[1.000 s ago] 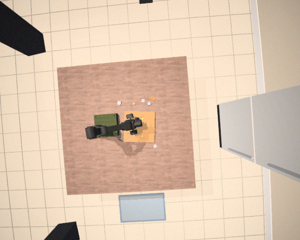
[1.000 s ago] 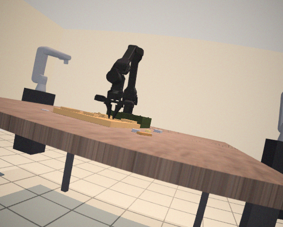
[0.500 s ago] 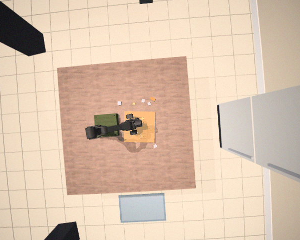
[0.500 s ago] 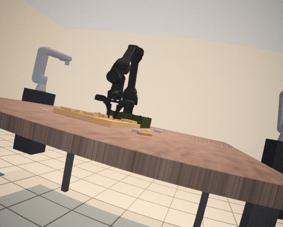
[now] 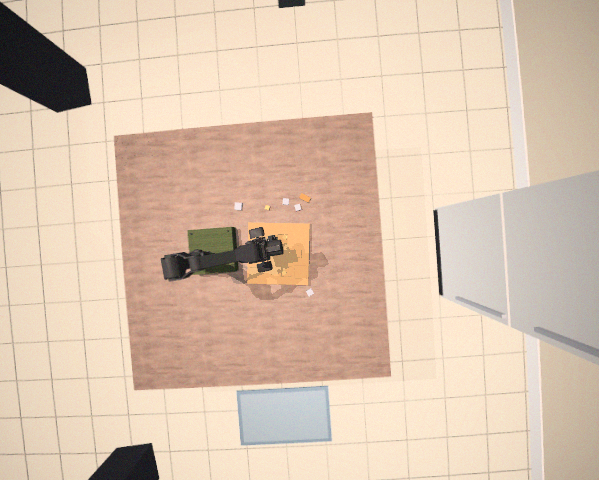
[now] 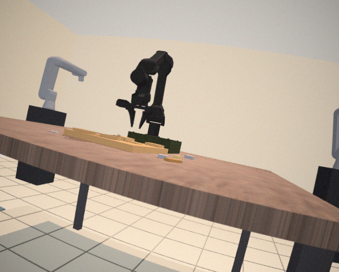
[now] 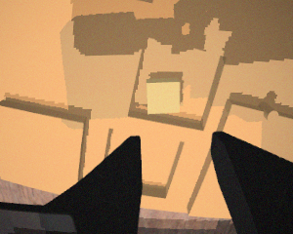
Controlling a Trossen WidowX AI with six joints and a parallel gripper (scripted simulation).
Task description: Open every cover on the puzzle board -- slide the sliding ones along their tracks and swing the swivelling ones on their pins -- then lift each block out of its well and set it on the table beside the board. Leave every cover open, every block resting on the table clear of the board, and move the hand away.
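The orange puzzle board lies on the table under my arm. In the wrist view, a pale yellow block sits in a square well on the board, ahead of the fingertips. Dark edges of covers or tracks show around it; which covers are open I cannot tell. My gripper is open and empty, above the board. Beyond the board's upper edge in the top view lie an orange block, a small yellow block and white blocks.
Another white block lies past the board's opposite edge. A dark green box stands beside the board near the arm's base. Shadows of the arm fall over the board and hide detail.
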